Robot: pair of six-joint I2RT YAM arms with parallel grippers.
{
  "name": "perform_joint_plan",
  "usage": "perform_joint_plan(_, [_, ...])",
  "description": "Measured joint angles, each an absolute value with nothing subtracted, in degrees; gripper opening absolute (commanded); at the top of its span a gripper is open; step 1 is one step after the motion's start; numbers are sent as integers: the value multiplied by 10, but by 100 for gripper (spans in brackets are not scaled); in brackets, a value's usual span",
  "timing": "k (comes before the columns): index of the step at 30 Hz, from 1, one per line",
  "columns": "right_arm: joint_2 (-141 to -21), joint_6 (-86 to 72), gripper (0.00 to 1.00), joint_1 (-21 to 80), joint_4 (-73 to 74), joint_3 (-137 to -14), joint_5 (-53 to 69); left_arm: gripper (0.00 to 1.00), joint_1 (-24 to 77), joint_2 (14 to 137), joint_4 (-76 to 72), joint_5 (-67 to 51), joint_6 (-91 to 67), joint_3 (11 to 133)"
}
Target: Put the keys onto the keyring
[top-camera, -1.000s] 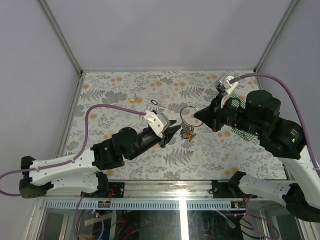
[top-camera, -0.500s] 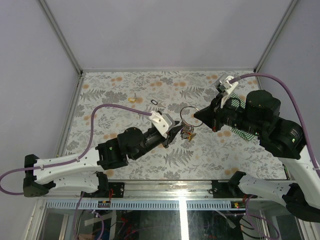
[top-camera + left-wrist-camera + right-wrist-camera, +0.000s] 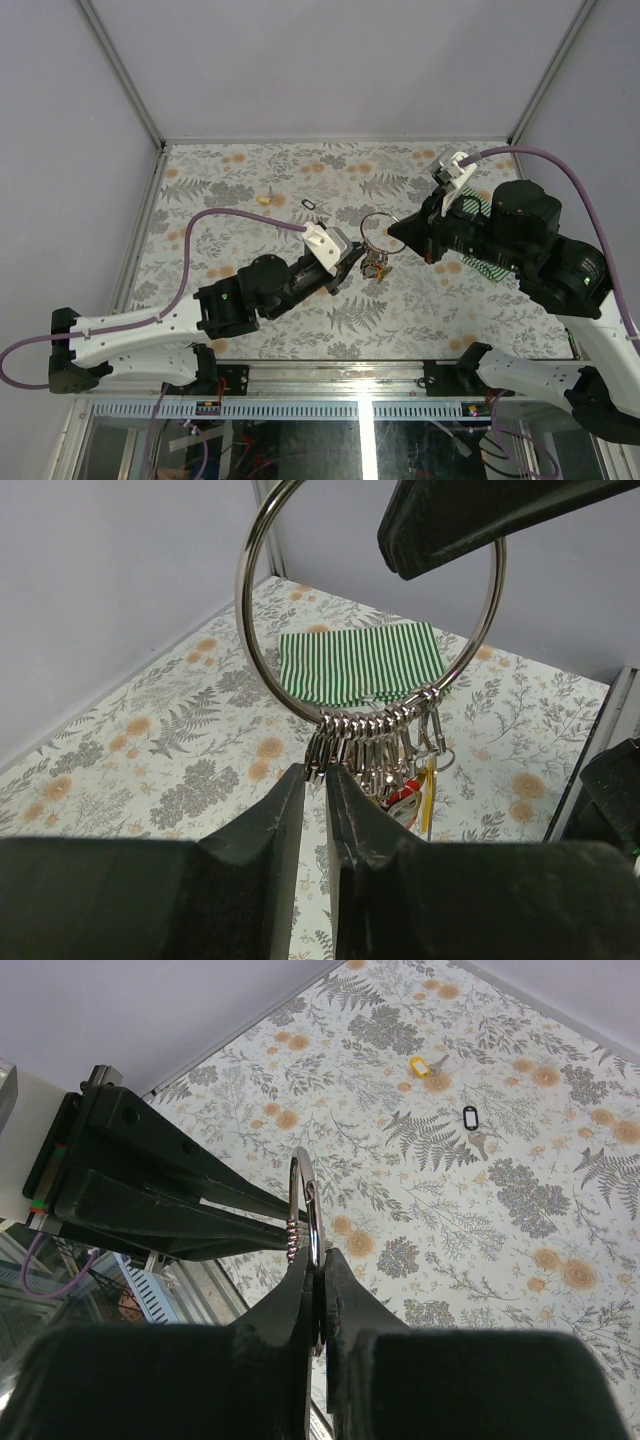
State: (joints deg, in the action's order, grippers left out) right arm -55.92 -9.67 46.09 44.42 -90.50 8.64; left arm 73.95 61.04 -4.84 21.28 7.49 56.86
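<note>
While right jaws clamp the keyring above the grey-walled floral table, left jaws stand barely parted.

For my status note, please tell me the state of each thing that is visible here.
keyring: held in the air, clips hanging on it
right gripper: shut on the keyring
left gripper: jaws almost together at the clips; grip unclear
hanging keys: dangling from the clips
yellow key: loose on the table
black key: loose on the table
striped cloth: lying flat
</note>
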Motion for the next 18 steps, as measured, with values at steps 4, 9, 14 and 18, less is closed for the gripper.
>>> perform_joint_plan(4, [-559,-97,0,461,444,-905,86,15,740,610,-50,217,77,569])
perform_joint_plan(9, [-559,-96,0,461,444,-905,86,17,740,610,-53,222,79,569])
perform_joint_plan(14, [-559,-96,0,461,444,-905,87,26,740,610,-55,226,84,569])
perform_joint_plan(18, [-559,-96,0,461,444,-905,87,30,740,608,-56,222,88,569])
